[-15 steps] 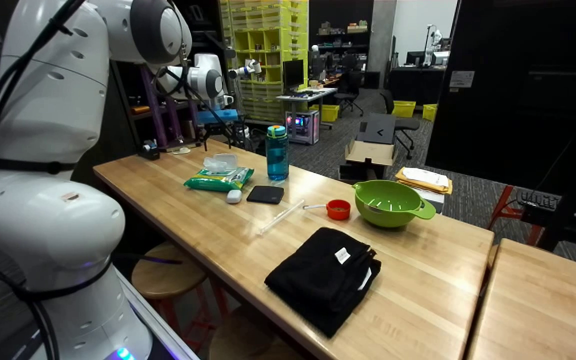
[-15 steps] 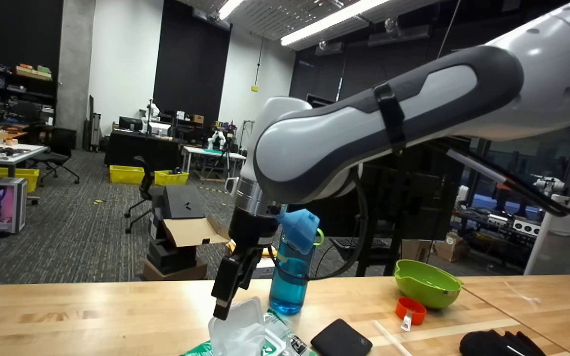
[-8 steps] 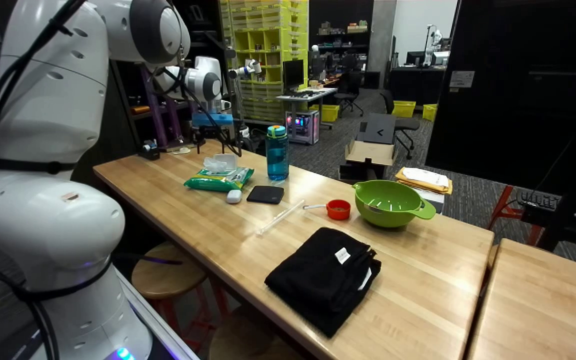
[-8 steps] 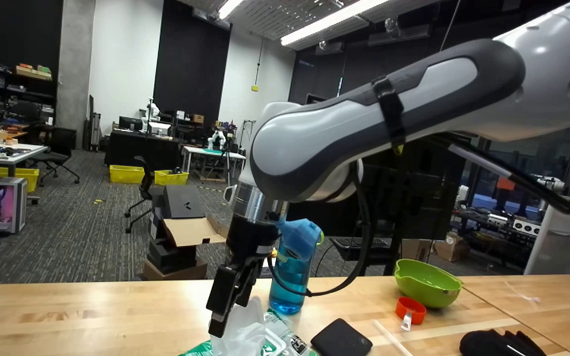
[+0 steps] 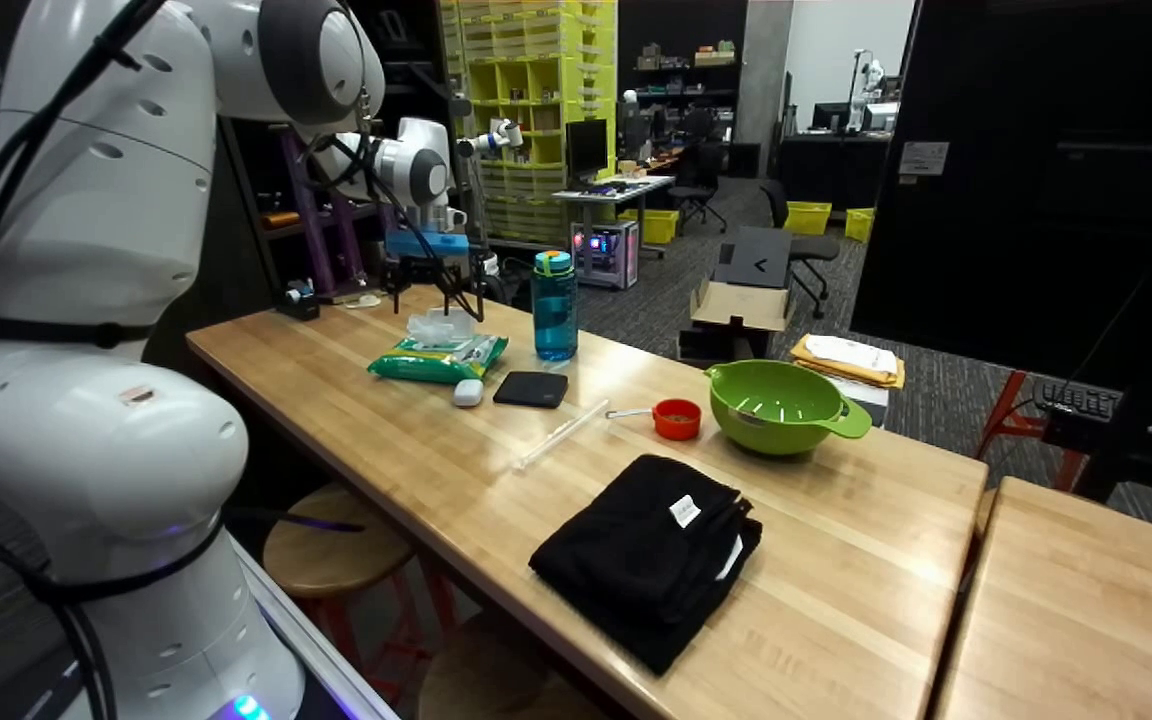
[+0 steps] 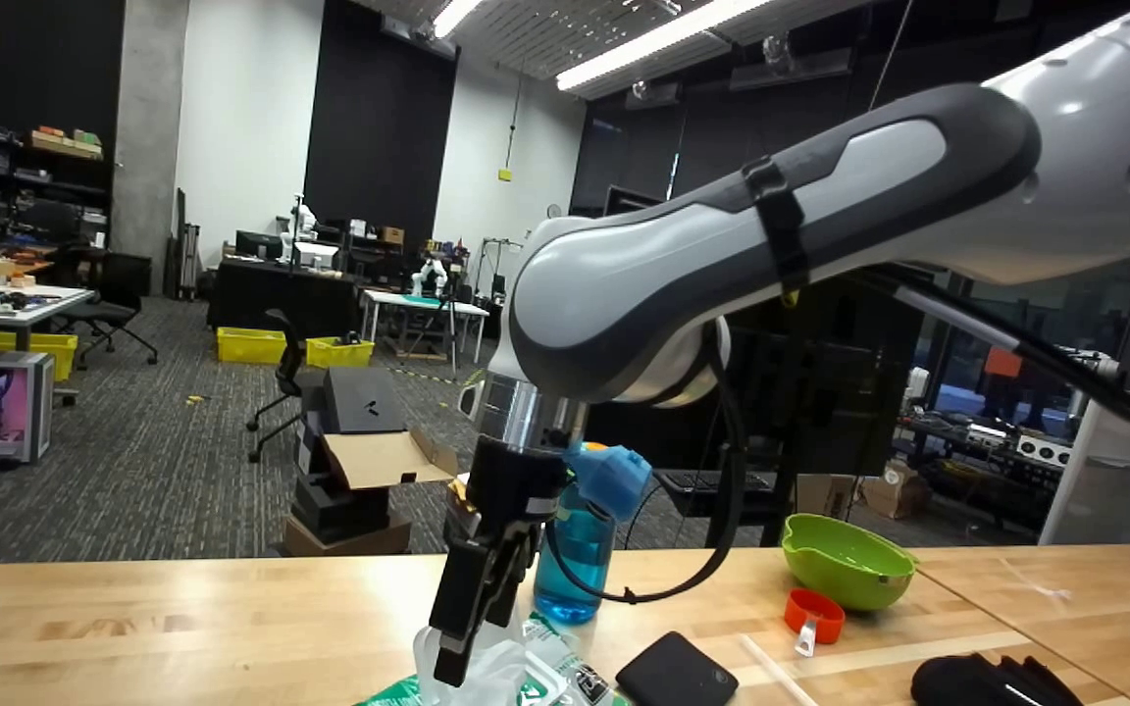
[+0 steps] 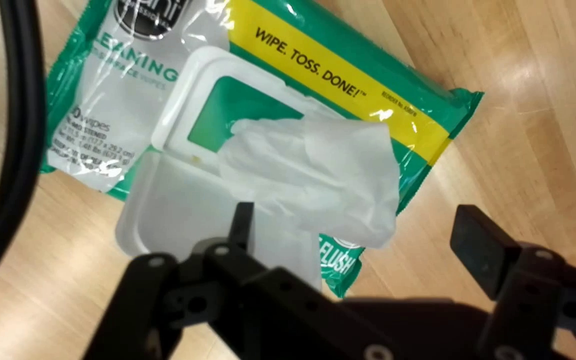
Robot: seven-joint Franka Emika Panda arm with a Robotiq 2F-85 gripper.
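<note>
fingers [image 7: 480, 250]: spread wide, gripping nothing | nearest: white wipe [image 7: 318, 175], pack lid [image 7: 183, 210] | contact: cannot tell

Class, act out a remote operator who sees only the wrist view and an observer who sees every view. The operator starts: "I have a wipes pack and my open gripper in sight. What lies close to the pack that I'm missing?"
Observer: In an exterior view, a small white case lies close beside the wipes pack.
Operator: What stands tallest among the things on the table?
Observer: A blue water bottle, upright.
Operator: And farther along?
Observer: In both exterior views, a green colander sits with a red measuring cup near it.
</note>
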